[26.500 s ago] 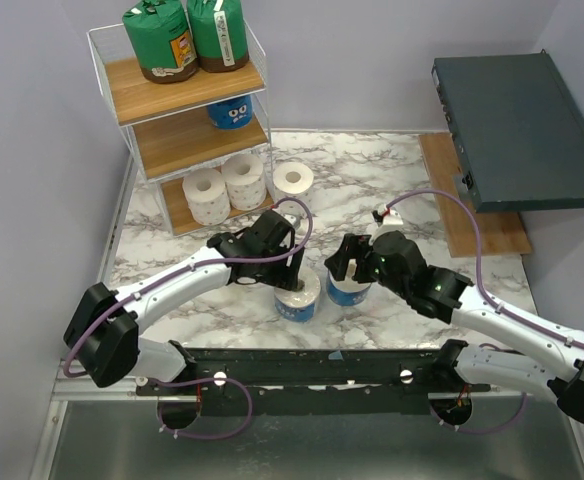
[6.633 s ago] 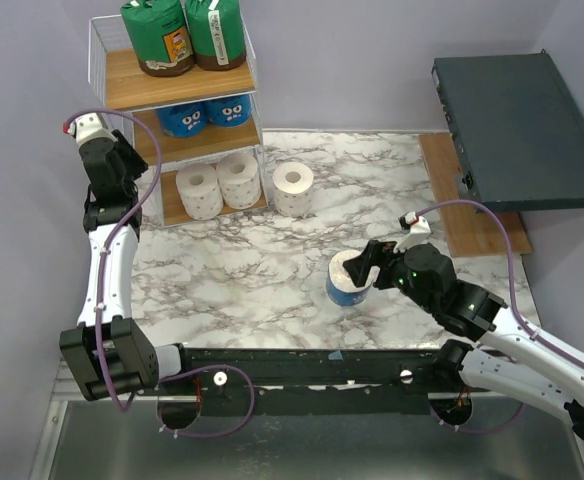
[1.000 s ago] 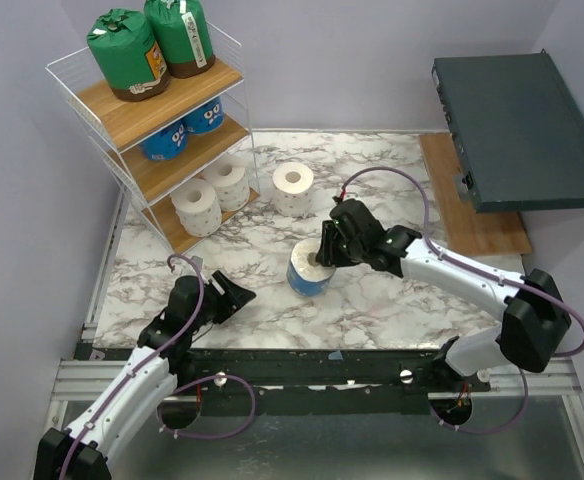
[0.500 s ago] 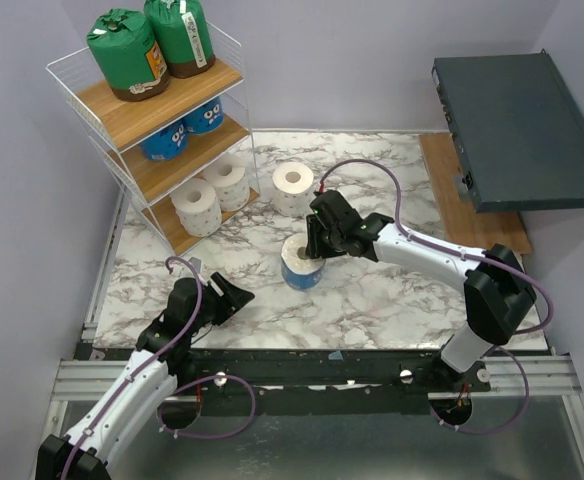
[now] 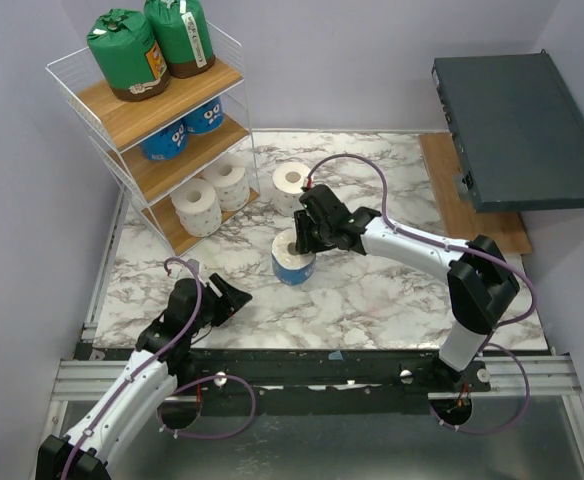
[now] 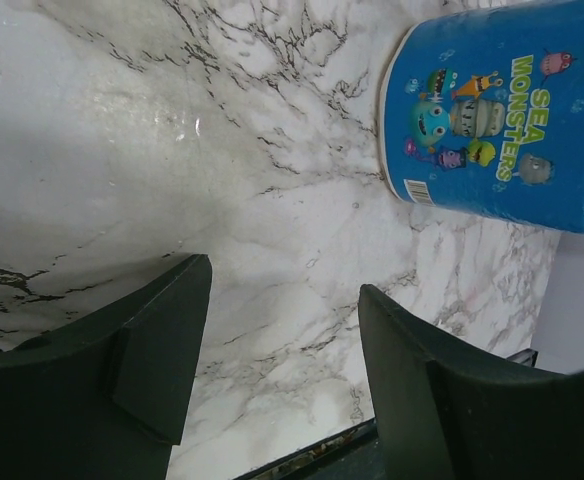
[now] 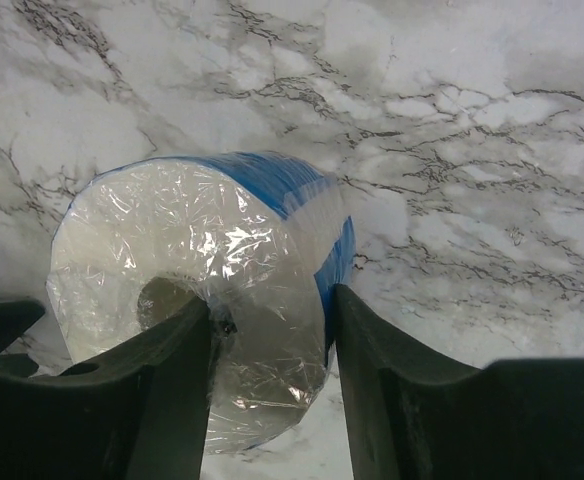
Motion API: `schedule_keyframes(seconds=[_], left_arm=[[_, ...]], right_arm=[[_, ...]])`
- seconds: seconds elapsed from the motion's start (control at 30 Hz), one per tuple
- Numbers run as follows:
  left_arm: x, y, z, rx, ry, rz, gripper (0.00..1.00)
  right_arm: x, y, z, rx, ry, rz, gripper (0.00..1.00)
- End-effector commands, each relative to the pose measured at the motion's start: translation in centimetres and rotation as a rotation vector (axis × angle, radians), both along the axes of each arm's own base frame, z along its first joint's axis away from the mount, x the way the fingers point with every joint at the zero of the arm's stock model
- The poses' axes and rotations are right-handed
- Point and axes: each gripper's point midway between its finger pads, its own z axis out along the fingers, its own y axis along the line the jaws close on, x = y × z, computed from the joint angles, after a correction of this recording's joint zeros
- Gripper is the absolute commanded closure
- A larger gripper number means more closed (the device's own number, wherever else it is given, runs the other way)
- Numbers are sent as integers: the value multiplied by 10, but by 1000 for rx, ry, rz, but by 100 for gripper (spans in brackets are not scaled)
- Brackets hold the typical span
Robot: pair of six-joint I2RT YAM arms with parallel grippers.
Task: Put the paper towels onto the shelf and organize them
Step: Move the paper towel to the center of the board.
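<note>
Two hands to watch. Nearest me, the left hand [image 5: 228, 298] sits low over the worktop [image 5: 392, 290] with its fingers apart and nothing in them.

A bit farther out, the right hand [image 5: 302, 232] is clamped on a blue roll [image 5: 292, 262]. One finger is poked down the middle hole and the other presses on the outside. I think the roll is upright and on the worktop, but I can't be sure from up here. So the step in hand is setting this roll down on the worktop.

Past it, one white roll [image 5: 292, 186] stands alone near the shelf's foot.

Farthest back, the middle board [image 5: 197, 157] already has two blue rolls [image 5: 164, 141]. Next I should open the right hand and leave the roll standing on the worktop.
</note>
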Motion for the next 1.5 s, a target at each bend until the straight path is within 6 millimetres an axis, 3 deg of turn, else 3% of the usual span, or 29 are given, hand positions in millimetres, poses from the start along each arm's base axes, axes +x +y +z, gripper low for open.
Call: schedule_keyframes(seconds=[0.0, 0.13, 0.33, 0.7, 0.97, 1.47], left_arm=[[4, 5, 1, 22, -9, 32, 36], [5, 4, 2, 15, -15, 32, 36], [6, 3, 3, 17, -5, 26, 36], [10, 12, 3, 12, 0, 106, 35], [13, 28, 9, 21, -32, 206, 35], [5, 27, -5, -13, -12, 214, 35]], right_arm=[[2, 8, 12, 26, -21, 14, 47], [1, 3, 22, 40, -29, -15, 38], [-4, -5, 34, 57, -32, -63, 32], [-13, -27, 44, 167, 97, -465, 27], [-29, -19, 31, 261, 214, -539, 29], [-32, -5, 5, 247, 289, -541, 32]])
